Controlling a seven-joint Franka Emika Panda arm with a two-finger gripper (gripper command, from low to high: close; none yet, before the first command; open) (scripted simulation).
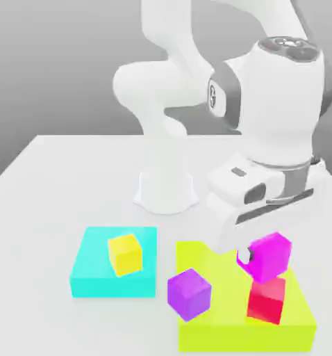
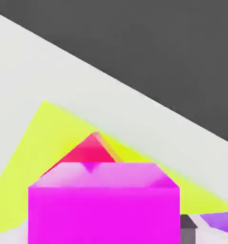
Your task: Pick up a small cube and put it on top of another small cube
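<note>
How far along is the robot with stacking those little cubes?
Picking up looks done: the gripper has the magenta cube clasped, near the red cube, which sits on the yellow-green block. Whether the two touch, I can't tell. Left, it seems: settle magenta squarely on top of red, then let go.
</note>
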